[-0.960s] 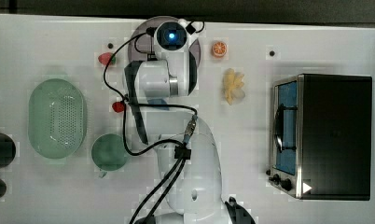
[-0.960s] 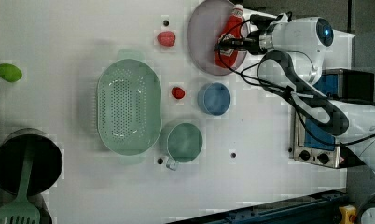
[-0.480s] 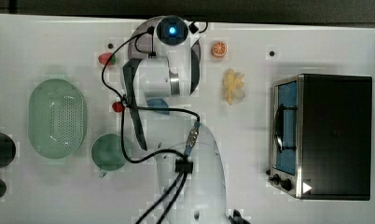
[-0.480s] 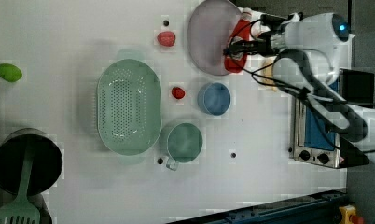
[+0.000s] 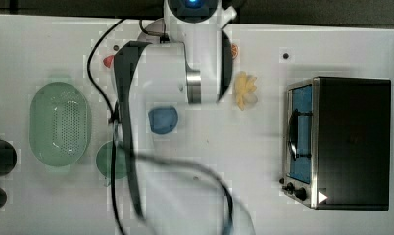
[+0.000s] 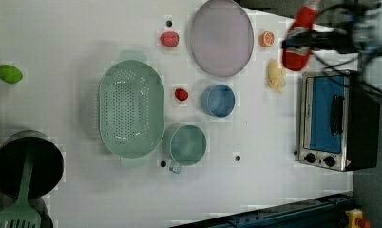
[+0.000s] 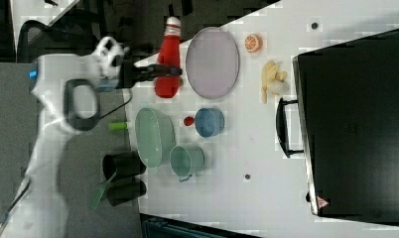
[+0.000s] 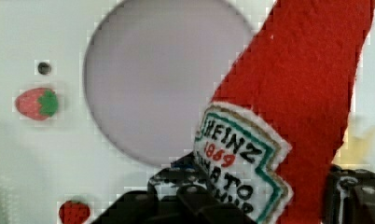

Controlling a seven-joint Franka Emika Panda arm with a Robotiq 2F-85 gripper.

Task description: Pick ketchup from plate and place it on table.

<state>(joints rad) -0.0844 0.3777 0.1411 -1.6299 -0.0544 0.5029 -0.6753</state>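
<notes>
1. Red felt with a white label: that is the ketchup (image 8: 297, 116) pinched in my claw (image 8: 251, 200), and in the wrist view the dark fingers (image 8: 176, 196) press its lower end from both sides.
2. In the left view I hold the ketchup (image 6: 299, 40) in the upper right of the frame, clear of the plate (image 6: 221, 38), which lies to its left.
3. Between the two in that frame sits an orange slice (image 6: 267, 39), with a pale yellow fruit (image 6: 275, 76) just below it.
4. In the right view the ketchup (image 7: 168, 59) stands with its white cap up, just left of the plate (image 7: 212, 62), my claw (image 7: 160, 71) across its middle.
5. The plate (image 8: 162, 79) is bare in the wrist view, with a strawberry (image 8: 36, 103) beside it on the table (image 8: 36, 32).
6. Lower in the left view's middle, a blue bowl (image 6: 218, 100) rests on the table (image 6: 255, 156), near a small red fruit (image 6: 181, 94), a green colander (image 6: 130, 109) and a green cup (image 6: 186, 145).
7. A toaster oven (image 6: 334, 121) fills the left view's right side.
</notes>
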